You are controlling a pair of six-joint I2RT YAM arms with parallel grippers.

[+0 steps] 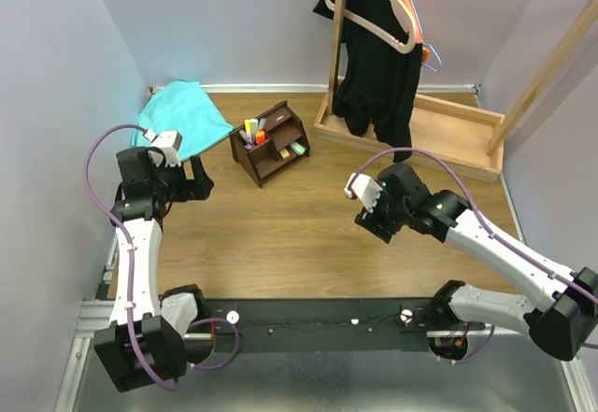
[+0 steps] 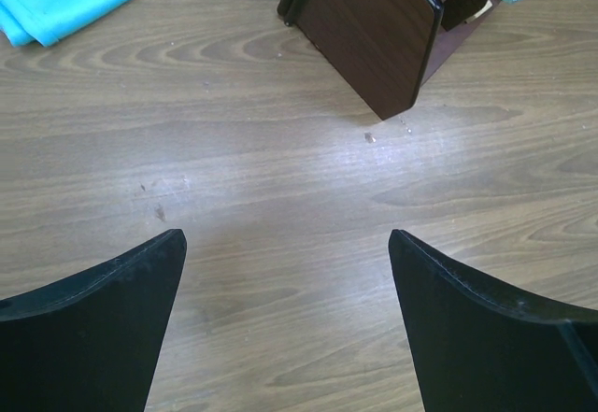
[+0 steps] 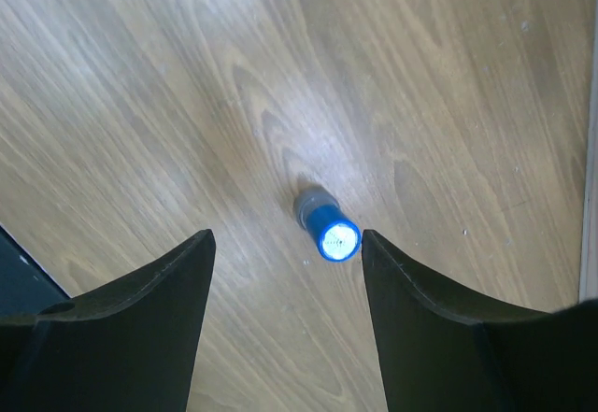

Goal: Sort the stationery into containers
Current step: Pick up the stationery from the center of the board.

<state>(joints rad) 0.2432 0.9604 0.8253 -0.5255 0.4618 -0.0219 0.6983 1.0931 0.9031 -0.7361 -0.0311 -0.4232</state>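
The desk organizer (image 1: 271, 143) stands on the bench (image 1: 308, 234) toward its far side, left of centre, with markers (image 1: 253, 130) upright in its upper slots and smaller pieces in the lower compartments on its right. A cloth (image 1: 182, 118) lies to its left in the far left corner, and a rack's tray base (image 1: 439, 136) sits just to its right, along the far right edge. The small cylinder (image 3: 327, 228) lies on the bench nearer the front, right of centre, below and between the right jaws, closer to the right-hand one; the left jaws hang just before the cloth, left of the organizer.

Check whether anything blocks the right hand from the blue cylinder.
Nothing visible does. The blue cylinder sits on the table, below the gap of the open right hand, close to one side.
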